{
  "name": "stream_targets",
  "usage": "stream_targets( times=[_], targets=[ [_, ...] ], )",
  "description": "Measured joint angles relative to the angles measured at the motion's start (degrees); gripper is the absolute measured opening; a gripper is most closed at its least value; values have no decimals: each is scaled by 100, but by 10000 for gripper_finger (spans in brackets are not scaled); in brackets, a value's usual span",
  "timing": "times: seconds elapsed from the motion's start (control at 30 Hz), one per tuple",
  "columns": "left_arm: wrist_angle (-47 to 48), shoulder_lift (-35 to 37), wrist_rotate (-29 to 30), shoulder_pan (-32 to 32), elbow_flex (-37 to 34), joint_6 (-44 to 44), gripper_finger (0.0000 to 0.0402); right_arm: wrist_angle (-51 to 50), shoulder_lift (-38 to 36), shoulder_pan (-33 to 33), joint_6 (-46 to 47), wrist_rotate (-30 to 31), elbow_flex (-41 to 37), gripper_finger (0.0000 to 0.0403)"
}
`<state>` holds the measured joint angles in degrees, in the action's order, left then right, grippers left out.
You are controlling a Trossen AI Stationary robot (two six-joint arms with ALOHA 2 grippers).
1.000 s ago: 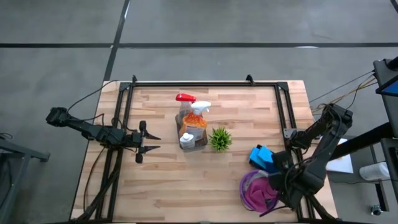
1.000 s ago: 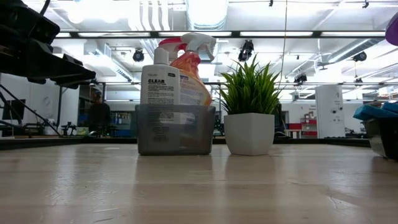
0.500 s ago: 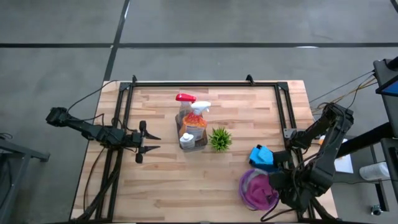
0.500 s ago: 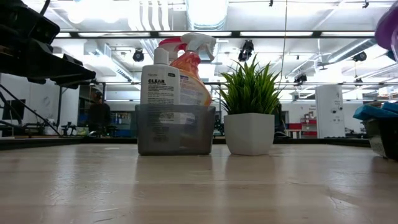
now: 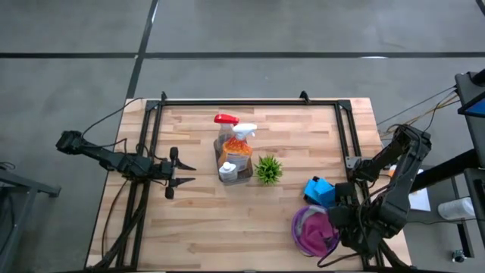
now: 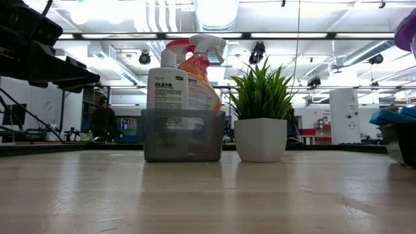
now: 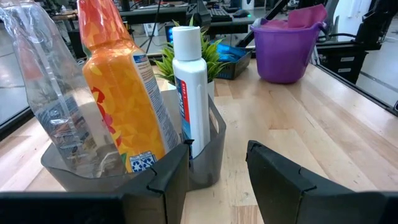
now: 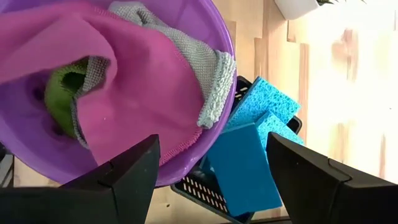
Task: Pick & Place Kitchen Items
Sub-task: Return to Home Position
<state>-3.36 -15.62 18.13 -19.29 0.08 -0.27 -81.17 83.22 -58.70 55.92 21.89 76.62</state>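
A purple bucket near the table's right front corner holds a magenta cloth, a grey cloth and a green cloth. The grey cloth's end hangs over the rim. Beside the bucket, blue sponges lie in a black basket. My right gripper hangs open above the bucket and basket, pointing steeply down, with nothing between its fingers. At mid-table a grey caddy holds a clear spray bottle, an orange spray bottle and a white bottle. My left gripper waits open to its left.
A small spiky green plant in a white pot stands just right of the caddy. A black metal frame runs along the table's far, left and right edges. Bare wood lies between the caddy and the near edge.
My right gripper has risen a little above the bucket and rolled about its wrist, staying open. The bucket and the cloths have shifted slightly; the sponges have kept their places.
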Motion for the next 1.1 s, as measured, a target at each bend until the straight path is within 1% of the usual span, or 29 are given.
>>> stream_targets(
  times=[0.1,0.23,0.3,0.37,0.43,0.5,0.57,0.63,0.73,0.8,0.83,1.0,1.07,1.1],
  targets=[
    [0,0,0,-1,0,-2,162,-48,0,-1,110,157,0,288],
    [2,0,0,0,0,-7,162,-363,0,-2,568,621,-2,288],
    [0,0,0,0,0,-8,162,-352,0,-13,793,1118,-2,288],
    [0,0,0,0,0,-9,162,-187,0,-73,858,1811,-2,288],
    [0,0,0,-1,0,-20,162,128,-1,-157,691,2588,-16,288],
    [0,0,0,0,0,-24,162,642,-13,-223,291,3281,-101,288],
    [0,0,0,-1,0,-24,162,1167,-18,-242,-212,3720,-229,288],
    [-4,0,0,0,0,-22,162,1765,-27,-216,-693,3902,-404,288],
    [-47,2,-40,-2,0,-23,162,2916,-35,-34,-1562,3833,-798,288],
    [-75,3,-145,-3,0,-22,162,3928,-64,136,-2277,3618,-1107,288],
    [-95,4,-207,-4,0,-21,162,4493,-90,236,-2711,3415,-1261,288],
    [-178,4,-544,-4,0,-24,162,7631,-362,776,-5021,1774,-2018,288],
    [-244,4,-641,-4,0,-26,162,8582,-576,954,-5794,1160,-2324,288],
    [-289,4,-665,-4,2,-41,162,8896,-712,1031,-6055,928,-2466,288]
  ],
)
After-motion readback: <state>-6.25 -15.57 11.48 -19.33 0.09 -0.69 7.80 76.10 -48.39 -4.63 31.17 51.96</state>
